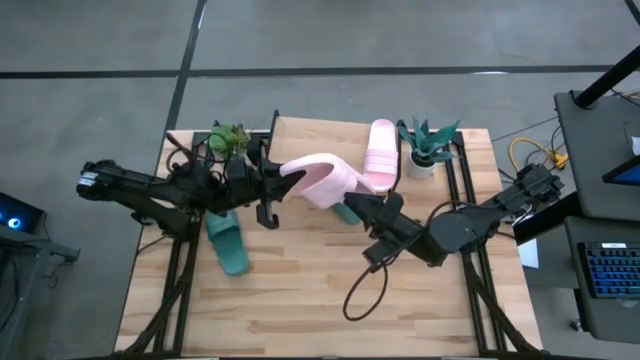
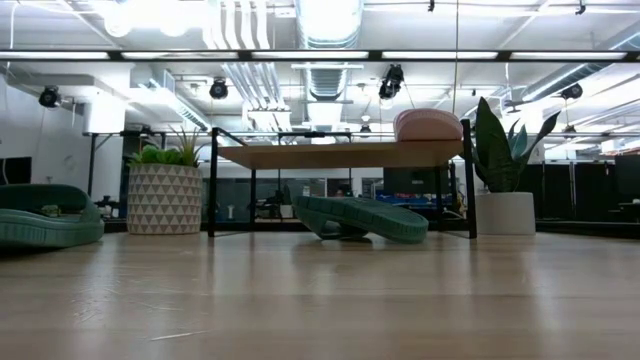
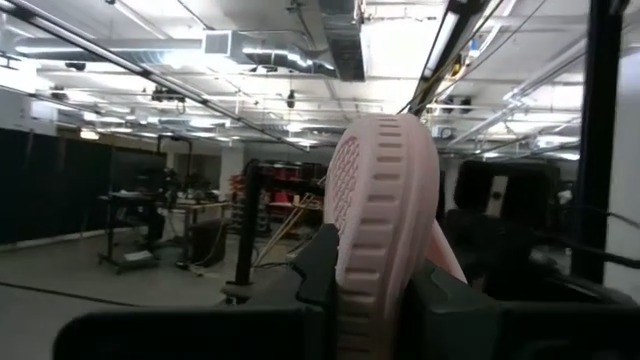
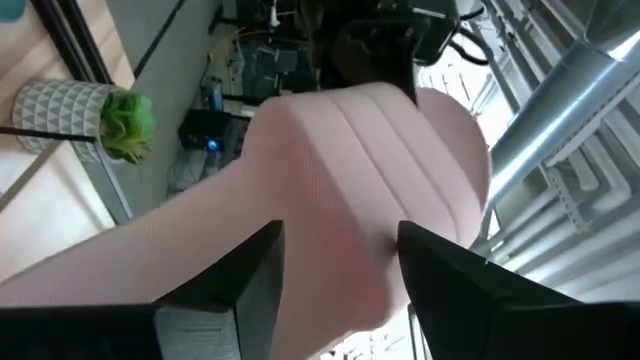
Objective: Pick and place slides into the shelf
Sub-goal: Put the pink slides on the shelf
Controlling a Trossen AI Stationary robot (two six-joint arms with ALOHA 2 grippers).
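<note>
Pale wooden planks are forming the worktop (image 1: 300,290), with a grey concrete floor showing around it. Along the far edge is standing the low shelf with a light plank top and thin black metal legs (image 1: 320,140).

The left arm is holding one light pink rubber slide sandal with a wide ribbed strap (image 1: 325,180) in the air, above the worktop's middle and just in front of the shelf. The left gripper (image 1: 283,178) is clamping its fingers on one end, where the left wrist view shows a grooved sole. The right gripper (image 1: 352,203) is closing its fingers on the other end, beside the smooth ribbed strap.

This looks like a handover between arms. The next move probably calls for one gripper to let go, so the other can carry the sandal to the shelf.

A second pink slide (image 1: 381,155) is already lying on the shelf top, toward the far right corner. One dark green slide (image 1: 228,243) is resting near the left edge, and another green slide (image 2: 360,217) is lying under the shelf. Two potted plants (image 1: 428,145) are flanking the shelf.
</note>
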